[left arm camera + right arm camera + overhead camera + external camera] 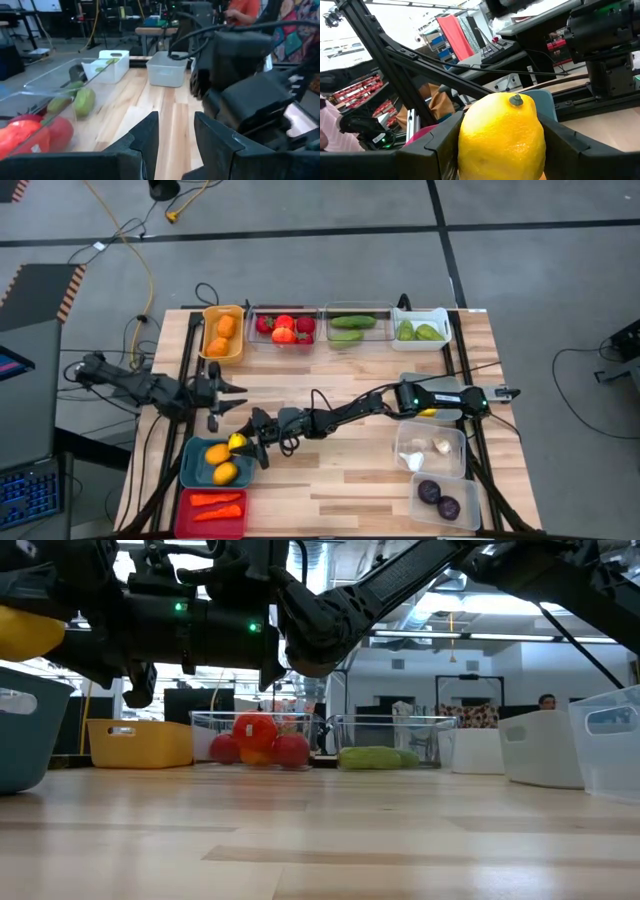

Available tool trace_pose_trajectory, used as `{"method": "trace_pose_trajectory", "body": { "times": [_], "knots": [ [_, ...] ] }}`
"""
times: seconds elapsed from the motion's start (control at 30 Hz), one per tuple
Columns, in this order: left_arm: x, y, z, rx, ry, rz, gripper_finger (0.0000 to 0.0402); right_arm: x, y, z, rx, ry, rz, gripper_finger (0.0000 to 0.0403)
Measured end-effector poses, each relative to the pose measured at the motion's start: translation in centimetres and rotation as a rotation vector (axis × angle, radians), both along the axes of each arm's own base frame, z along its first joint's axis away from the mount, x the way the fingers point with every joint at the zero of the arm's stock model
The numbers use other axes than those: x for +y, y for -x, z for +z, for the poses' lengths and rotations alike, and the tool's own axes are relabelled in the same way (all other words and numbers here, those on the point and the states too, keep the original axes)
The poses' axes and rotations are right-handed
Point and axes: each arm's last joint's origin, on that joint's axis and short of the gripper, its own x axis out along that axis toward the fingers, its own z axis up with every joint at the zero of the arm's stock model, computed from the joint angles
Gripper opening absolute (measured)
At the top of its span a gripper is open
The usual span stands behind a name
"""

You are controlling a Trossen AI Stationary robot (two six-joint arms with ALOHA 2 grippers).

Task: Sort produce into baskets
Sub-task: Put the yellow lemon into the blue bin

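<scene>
We find the right pincer (pixel 243 443) clenched on a smooth yellow plastic lemon (pixel 501 137), one finger on each flank, held above the rim of the teal plastic bin (pixel 192 467). Directly beneath it that bin holds two orange toy fruits (pixel 221 463). Beside the teal bin, the red plastic bin (pixel 183 511) holds orange carrots (pixel 216 507). The left pincer (pixel 237 397) moves near the right pincer, its jaws parted narrowly on nothing.

Overhead, table-level and two wrist views, probably overlapping mid-table.
</scene>
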Motion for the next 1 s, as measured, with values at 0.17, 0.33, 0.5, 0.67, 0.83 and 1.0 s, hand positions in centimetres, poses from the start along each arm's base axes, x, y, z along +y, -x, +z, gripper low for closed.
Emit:
{"method": "trace_pose_trajectory", "body": {
  "times": [0.17, 0.33, 0.5, 0.67, 0.83, 1.0],
  "knots": [
    [0.3, -0.1, -2.4, -0.031, 0.01, -0.001, 0.0104, 0.0, 0.0, 0.0, 0.0, 0.0, 0.0, 0.0246],
    [0.8, -0.2, -4.3, -0.131, -0.002, -0.008, 0.0084, 0.0, 0.0, 0.0, -0.001, 0.0, 0.0, 0.0246],
    [1.7, -0.1, -3.9, -0.163, -0.074, -0.005, 0.0061, 0.0, 0.0, 0.0, 0.0, 0.0, 0.0, 0.0246],
    [2.8, -0.1, -4.1, -0.14, -0.128, 0.061, 0.0037, 0.0, 0.0, 0.0, 0.0, 0.0, 0.0, 0.0246],
    [3.4, -0.1, -4.3, -0.119, -0.107, 0.043, 0.0009, 0.0, 0.0, 0.0, 0.003, 0.0, 0.0, 0.0246],
    [3.7, -0.1, -4.5, -0.1, -0.123, 0.065, 0.0002, 0.0, 0.0, -0.1, 0.01, 0.001, 0.0, 0.0246]
  ]
}}
